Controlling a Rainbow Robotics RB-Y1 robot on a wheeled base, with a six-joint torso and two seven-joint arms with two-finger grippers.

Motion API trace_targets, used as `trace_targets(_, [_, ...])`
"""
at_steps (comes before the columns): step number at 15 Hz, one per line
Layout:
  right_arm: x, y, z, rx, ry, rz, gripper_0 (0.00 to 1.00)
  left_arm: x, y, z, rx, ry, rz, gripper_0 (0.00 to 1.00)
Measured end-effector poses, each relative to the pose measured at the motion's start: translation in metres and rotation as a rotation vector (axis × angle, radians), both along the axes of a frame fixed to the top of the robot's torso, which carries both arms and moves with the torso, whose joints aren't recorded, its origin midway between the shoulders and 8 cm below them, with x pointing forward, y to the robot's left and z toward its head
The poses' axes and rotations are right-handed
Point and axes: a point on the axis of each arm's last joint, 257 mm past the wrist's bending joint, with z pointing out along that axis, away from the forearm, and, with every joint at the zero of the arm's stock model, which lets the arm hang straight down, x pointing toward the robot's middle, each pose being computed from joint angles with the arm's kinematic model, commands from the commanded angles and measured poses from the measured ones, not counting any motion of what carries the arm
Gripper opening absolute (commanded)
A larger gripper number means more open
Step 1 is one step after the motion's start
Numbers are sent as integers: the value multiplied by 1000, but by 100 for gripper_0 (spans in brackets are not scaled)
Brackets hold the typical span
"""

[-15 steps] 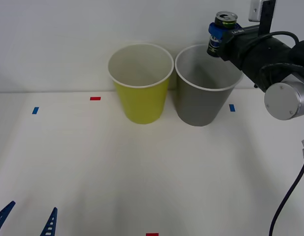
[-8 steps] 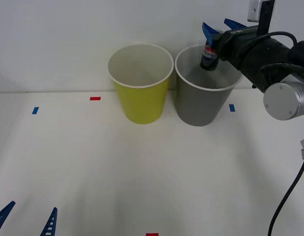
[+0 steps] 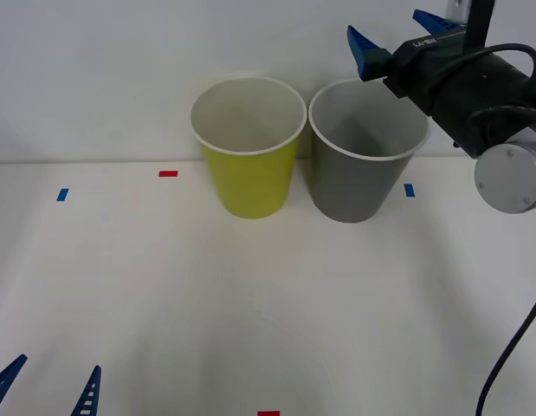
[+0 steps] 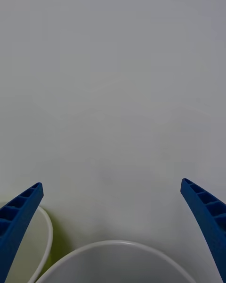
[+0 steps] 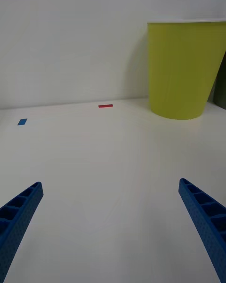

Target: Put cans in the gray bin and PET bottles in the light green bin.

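Note:
The gray bin (image 3: pixel 356 186) stands upright at the back of the table, and the light green bin (image 3: pixel 250 186) touches its left side. My right gripper (image 3: pixel 399 35) hovers open just above the gray bin's far right rim, with nothing between its fingers. In the right wrist view the right gripper (image 4: pixel 113 236) spreads wide over the gray bin's white rim (image 4: pixel 117 243), with the light green bin's rim (image 4: pixel 49 236) beside it. My left gripper (image 3: pixel 47 390) rests open low at the near left; its wrist view looks toward the light green bin (image 5: pixel 183 70). Cans and PET bottles are out of view.
Small tape marks lie on the white table: red (image 3: pixel 168 173), blue (image 3: pixel 62 194), blue (image 3: pixel 409 190) and red (image 3: pixel 268 413). A white wall rises right behind the bins. A black cable (image 3: pixel 510 347) hangs at the right edge.
A second ago my right gripper held the can over the gray bin. It opened, the can dropped into the bin and out of sight, and the gripper rose slightly. Left arm still.

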Motion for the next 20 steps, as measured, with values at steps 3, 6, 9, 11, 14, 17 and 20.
trace_targets(3, [-29,-12,-11,-1,-5,-9,100,0,0,0,0,0,0,100])
trace_targets(6, [-68,-26,-39,-8,25,-25,100,0,0,0,0,0,0,100])
trace_targets(9, [-111,-34,-73,-15,86,-36,100,0,0,0,0,0,0,100])
trace_targets(11, [-135,-35,-87,-16,115,-39,100,0,0,0,0,0,0,100])
trace_targets(14, [-155,-41,-105,-4,150,-59,100,0,0,0,0,0,0,100])
trace_targets(17, [-163,-47,-118,36,179,-84,100,0,0,0,0,0,0,100])
trace_targets(20, [-164,-50,-132,76,200,-116,100,0,0,0,0,0,0,100])
